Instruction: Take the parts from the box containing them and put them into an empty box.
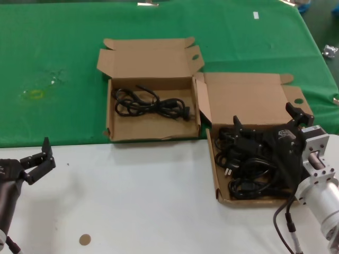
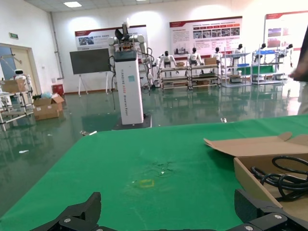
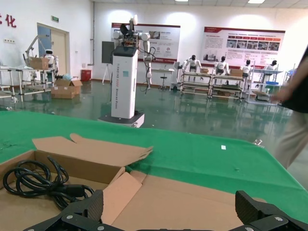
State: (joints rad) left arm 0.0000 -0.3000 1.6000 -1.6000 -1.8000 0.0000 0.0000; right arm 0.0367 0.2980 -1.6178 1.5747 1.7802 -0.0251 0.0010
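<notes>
At the lower right of the head view, the right gripper (image 1: 267,127) hangs over the box containing the parts (image 1: 249,95), its two dark fingers (image 1: 237,126) spread apart above the heap of black cables (image 1: 249,166) that fills the tray. No cable is visibly pinched between them. This box sits right of centre, its lid folded back onto the green cloth (image 1: 53,63) and its tray resting on the white table (image 1: 148,196).

Just beside it, toward the middle of the frame, the other box (image 1: 151,58) lies open too, with one coiled cable (image 1: 151,101) already in its tray. The two boxes touch at their neighbouring flaps.

The left gripper (image 1: 39,159) waits at the lower left edge over the white table, well apart from both boxes, fingers open and empty. A small brown disc (image 1: 85,239) lies on the table near the bottom edge.
</notes>
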